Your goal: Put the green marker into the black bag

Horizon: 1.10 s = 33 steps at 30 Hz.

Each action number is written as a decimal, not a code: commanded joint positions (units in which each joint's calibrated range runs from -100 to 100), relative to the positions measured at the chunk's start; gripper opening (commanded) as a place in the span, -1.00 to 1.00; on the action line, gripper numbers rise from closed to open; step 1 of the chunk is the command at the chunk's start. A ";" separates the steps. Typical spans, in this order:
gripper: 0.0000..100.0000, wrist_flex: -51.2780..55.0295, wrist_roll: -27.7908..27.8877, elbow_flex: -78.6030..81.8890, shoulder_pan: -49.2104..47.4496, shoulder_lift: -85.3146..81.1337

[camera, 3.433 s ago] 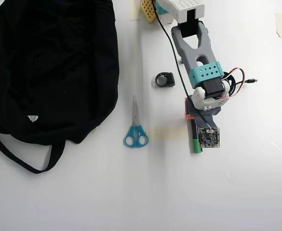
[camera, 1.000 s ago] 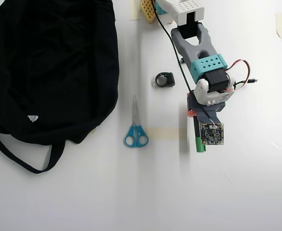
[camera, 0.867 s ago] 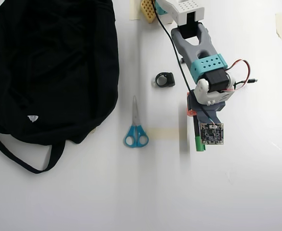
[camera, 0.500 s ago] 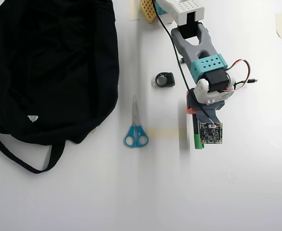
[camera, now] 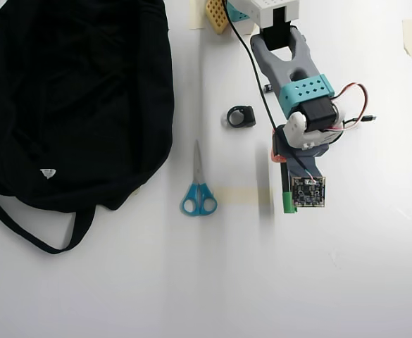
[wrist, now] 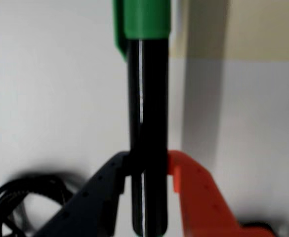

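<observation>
Glossy black plastic is what I am seeing clamped in the gripper (wrist: 149, 170): the barrel of the green marker (wrist: 146, 123) is sitting between a dark grey finger (wrist: 97, 192) on the left of the wrist view and an orange finger (wrist: 196, 192) on the right, both pressing its sides. The gripper is closed on the marker. The barrel is running straight up that view, with the bright green cap at the top edge, beyond the fingertips.

In the overhead view, the green end of the marker (camera: 288, 203) is showing just left of the wrist circuit board, above the white table (camera: 191, 282). The black bag (camera: 72, 98) is lying well apart at the left, soft matte fabric with a thin strap and a small white logo too small for me to read. Blue-handled scissors (camera: 198, 184) are lying between bag and arm.
</observation>
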 commanded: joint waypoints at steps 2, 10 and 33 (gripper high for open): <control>-0.96 -0.70 0.24 5.04 1.90 -8.86; -0.96 -5.00 0.35 15.20 3.17 -17.08; -0.96 -8.88 0.45 34.24 5.94 -34.25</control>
